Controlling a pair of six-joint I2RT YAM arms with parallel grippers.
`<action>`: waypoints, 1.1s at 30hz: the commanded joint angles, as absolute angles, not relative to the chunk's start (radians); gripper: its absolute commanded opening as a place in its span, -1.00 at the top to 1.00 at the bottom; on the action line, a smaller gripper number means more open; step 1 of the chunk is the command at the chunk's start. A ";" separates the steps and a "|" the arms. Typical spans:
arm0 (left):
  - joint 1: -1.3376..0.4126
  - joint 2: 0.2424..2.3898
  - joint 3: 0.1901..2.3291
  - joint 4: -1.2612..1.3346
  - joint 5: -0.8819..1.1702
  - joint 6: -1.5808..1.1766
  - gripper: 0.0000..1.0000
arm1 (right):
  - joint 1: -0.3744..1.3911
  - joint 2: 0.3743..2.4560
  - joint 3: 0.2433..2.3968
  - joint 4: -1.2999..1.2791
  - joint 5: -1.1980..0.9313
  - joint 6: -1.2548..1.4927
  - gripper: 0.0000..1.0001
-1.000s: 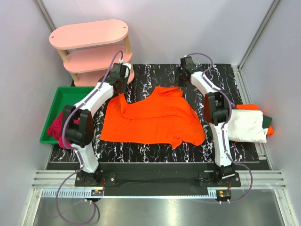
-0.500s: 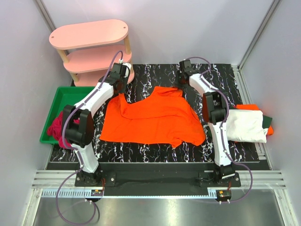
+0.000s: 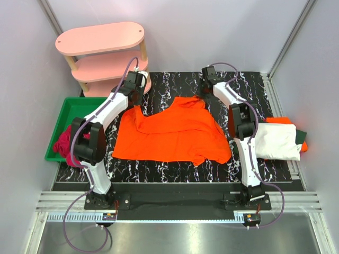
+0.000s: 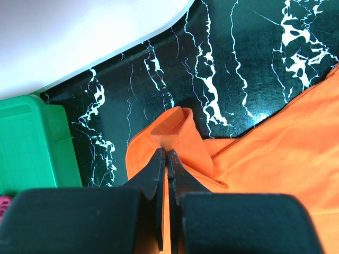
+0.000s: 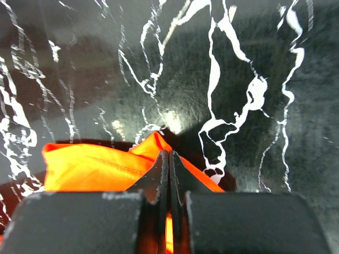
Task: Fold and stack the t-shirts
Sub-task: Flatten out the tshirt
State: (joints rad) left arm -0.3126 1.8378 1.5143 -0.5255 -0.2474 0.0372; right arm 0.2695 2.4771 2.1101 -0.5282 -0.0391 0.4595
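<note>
Marbled table (image 3: 175,84) sitting between grey walls (image 3: 212,32) — shelf (image 3: 100,39) at 11 o'clock, bin (image 3: 74,108) at 9, folded shirts (image 3: 275,140) at 3 — left gripper (image 4: 168,153), right gripper (image 5: 169,156) both pinching orange shirt (image 3: 175,132).

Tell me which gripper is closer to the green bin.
Left. The left gripper pinches a corner of the orange t-shirt beside the green bin; the right gripper pinches another corner, across the shirt.

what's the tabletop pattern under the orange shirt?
Black with white marble-like veining; the tabletop shows best in the right wrist view.
</note>
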 commanded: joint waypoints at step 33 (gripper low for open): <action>-0.318 1.189 1.410 -0.590 -0.295 0.060 1.00 | 0.446 1.430 1.796 -0.670 0.409 0.210 1.00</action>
State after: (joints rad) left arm -0.3138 1.3136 1.4578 -0.5781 -0.2764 0.0303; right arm 0.3874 1.5589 1.7592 -0.5842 0.2813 0.2684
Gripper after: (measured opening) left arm 0.012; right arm 0.012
